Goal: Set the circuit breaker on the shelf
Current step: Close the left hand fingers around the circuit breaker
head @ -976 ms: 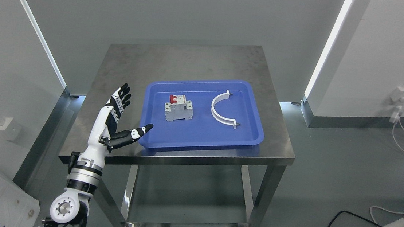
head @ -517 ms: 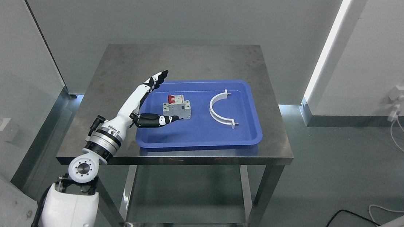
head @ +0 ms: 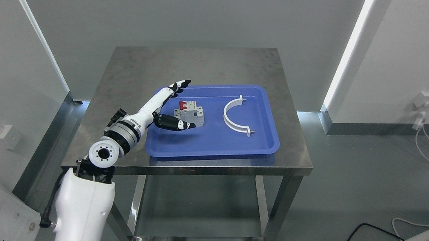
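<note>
The worktop (head: 200, 63) is a square steel surface on four legs, standing on a grey floor between pale wall panels. On its front half lies a blue tray (head: 211, 151), rectangular with rounded corners and a raised rim, its long side parallel to the front edge of the worktop.

The left arm (head: 84, 206) enters from the lower left of the head view and reaches up over the front-left corner of the worktop into the tray's left end. The left robot hand (head: 161, 106) is spread wide and grips nothing: its four fingers (head: 178, 85) extend straight along the far-left side of the circuit breaker, while the black thumb (head: 177, 124) reaches across just in front of it. Whether the thumb touches the housing is not clear from this angle.

The circuit breaker (head: 190, 114), grey with red levers at its far end, lies in the left-centre of the tray between fingers and thumb. A white semicircular clamp (head: 232, 122) lies to its right in the same tray, well apart from it.
</note>
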